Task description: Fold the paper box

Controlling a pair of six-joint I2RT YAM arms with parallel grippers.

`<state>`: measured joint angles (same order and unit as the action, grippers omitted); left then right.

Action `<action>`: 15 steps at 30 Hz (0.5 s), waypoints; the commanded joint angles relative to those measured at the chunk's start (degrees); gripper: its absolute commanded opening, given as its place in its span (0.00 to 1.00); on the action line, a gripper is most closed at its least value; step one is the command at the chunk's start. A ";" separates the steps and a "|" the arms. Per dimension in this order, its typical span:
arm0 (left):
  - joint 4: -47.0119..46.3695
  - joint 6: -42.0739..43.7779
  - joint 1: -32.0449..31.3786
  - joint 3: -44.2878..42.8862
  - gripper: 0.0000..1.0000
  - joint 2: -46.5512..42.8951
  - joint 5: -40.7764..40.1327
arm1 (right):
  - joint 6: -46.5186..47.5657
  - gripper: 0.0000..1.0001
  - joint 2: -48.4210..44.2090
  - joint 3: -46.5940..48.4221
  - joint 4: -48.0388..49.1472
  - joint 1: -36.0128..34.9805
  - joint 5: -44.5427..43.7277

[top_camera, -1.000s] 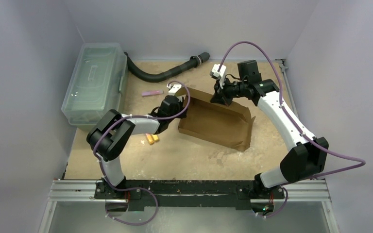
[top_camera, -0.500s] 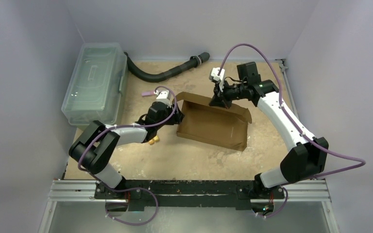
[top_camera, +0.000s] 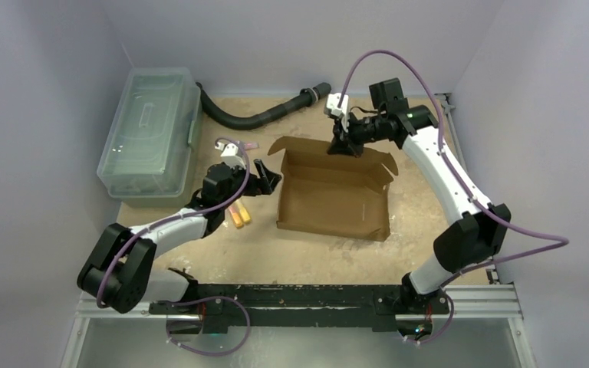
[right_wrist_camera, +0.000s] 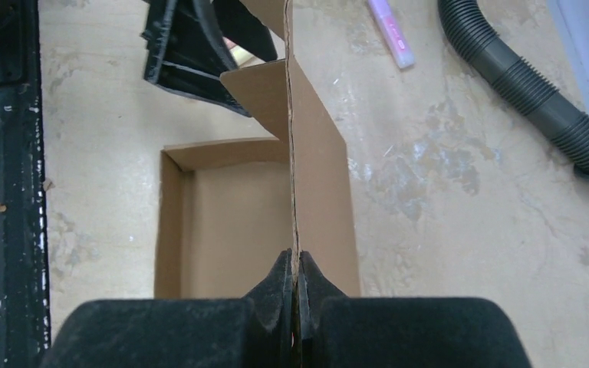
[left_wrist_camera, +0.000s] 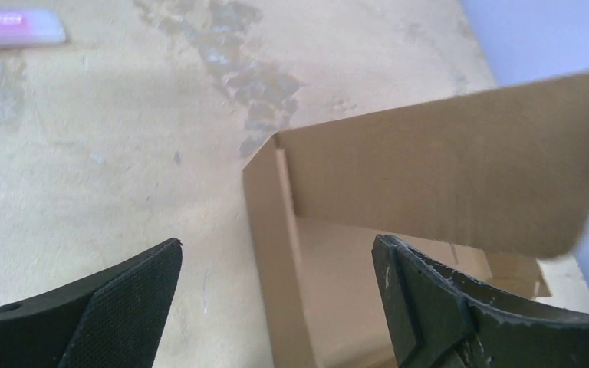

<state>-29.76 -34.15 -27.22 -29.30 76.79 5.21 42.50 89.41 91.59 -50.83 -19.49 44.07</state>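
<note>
Locate the table [top_camera: 276, 245], a worn tan surface that carries everything below. On it, observe the paper box [top_camera: 333, 195]: plain brown corrugated cardboard, standing as a shallow rectangular tray with an open top, a flat bare floor and low raised walls. It lies between the two sets of fingers, with its far wall in the right fingers and its left wall just ahead of the left fingertips. At both far corners a loose flap splays outward, and the left one leans toward the left fingers. In the right wrist view you see the far wall edge-on, a thin upright sheet running straight away from the fingertips. Note the clear lidded bin [top_camera: 149, 130] well beyond the left fingers on their outer side, and the black ribbed hose [top_camera: 261, 115] curving along the far edge of the table, past the right fingertips. The right gripper [top_camera: 345, 146] is pinched tight on the top edge of the far wall, with the cardboard sandwiched between its pads. The left gripper [top_camera: 264, 180] stands spread wide and grips nothing. A pink marker [top_camera: 249, 145] lies near the left fingers on their far side. Two small orange pieces [top_camera: 238, 216] lie just behind them.
</note>
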 commanded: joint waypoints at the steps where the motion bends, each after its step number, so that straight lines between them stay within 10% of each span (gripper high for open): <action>1: -2.06 2.41 0.86 -1.17 0.95 -0.66 7.18 | 3.50 0.00 4.65 7.93 -6.40 -0.10 1.61; 10: 6.15 4.66 -1.63 -5.81 0.86 6.47 3.87 | -3.12 0.00 8.81 10.94 -3.74 -0.07 -1.18; 15: 10.54 5.56 -3.28 -9.36 0.62 11.79 0.59 | -3.31 0.00 10.55 13.72 -5.15 -0.08 0.08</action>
<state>-21.89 -30.61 -29.47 -34.50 85.27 8.47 40.88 99.53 101.19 -55.51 -19.49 43.99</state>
